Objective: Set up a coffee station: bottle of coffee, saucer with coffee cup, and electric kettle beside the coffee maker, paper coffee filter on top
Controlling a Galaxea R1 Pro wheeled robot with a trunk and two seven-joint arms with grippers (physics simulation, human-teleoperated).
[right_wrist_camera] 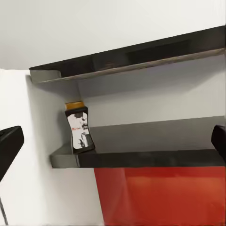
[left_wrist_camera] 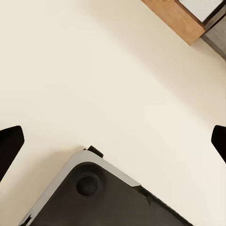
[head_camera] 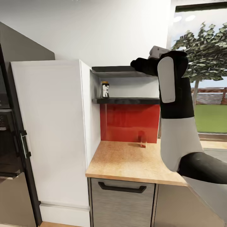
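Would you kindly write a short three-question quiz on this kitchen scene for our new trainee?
1. True or false: the bottle of coffee stands on the lower shelf.
2. The wall panel beneath that shelf is: A) red B) blue C) green.
3. Fill in: the right claw faces the bottle with nothing between its fingers, so it is ____.

Key: 1 true; 2 A; 3 open.
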